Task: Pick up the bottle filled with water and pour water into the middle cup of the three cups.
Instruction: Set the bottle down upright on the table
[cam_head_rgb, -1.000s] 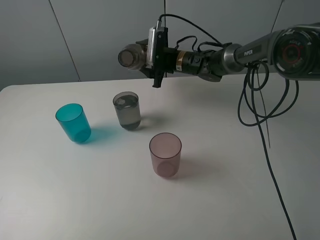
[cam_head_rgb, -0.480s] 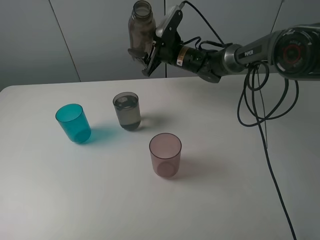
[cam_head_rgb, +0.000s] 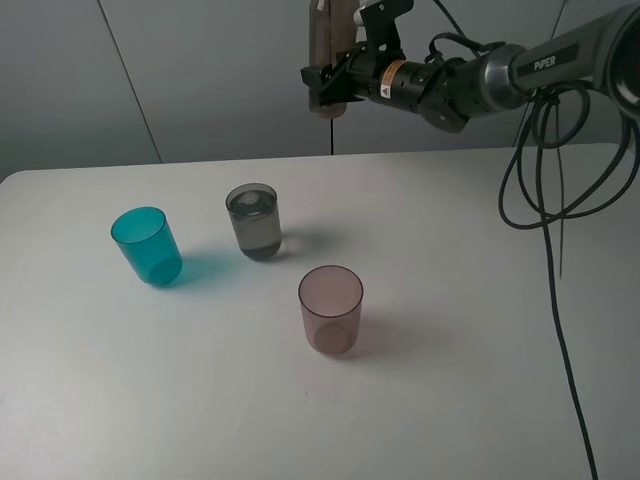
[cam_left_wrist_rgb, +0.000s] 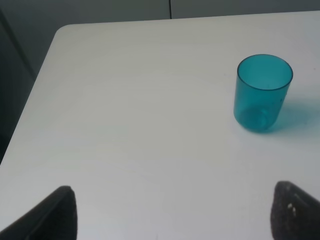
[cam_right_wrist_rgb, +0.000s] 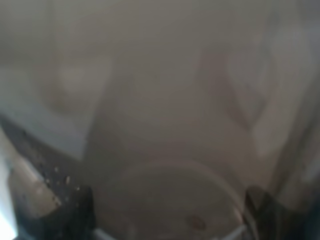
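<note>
While the right end effector (cam_head_rgb: 330, 86) grips the bottle (cam_head_rgb: 321, 30), the middle cup (cam_head_rgb: 254, 224) stands well below.

The teal cup (cam_head_rgb: 147, 246), grey cup (cam_head_rgb: 254, 222) and mauve cup (cam_head_rgb: 331, 308) are smooth, translucent, slightly glossy plastic. The bottle (cam_head_rgb: 320, 40) is hazy translucent plastic. The table (cam_head_rgb: 450, 350) is smooth and matt.

The teal plastic tumbler (cam_head_rgb: 147, 245) stands left of the smoky grey plastic tumbler (cam_head_rgb: 254, 222) on the white table (cam_head_rgb: 450, 300); pinkish-mauve plastic tumbler (cam_head_rgb: 331, 309) front-right of it; tall brown-grey plastic bottle (cam_head_rgb: 322, 55) aloft behind it.
</note>
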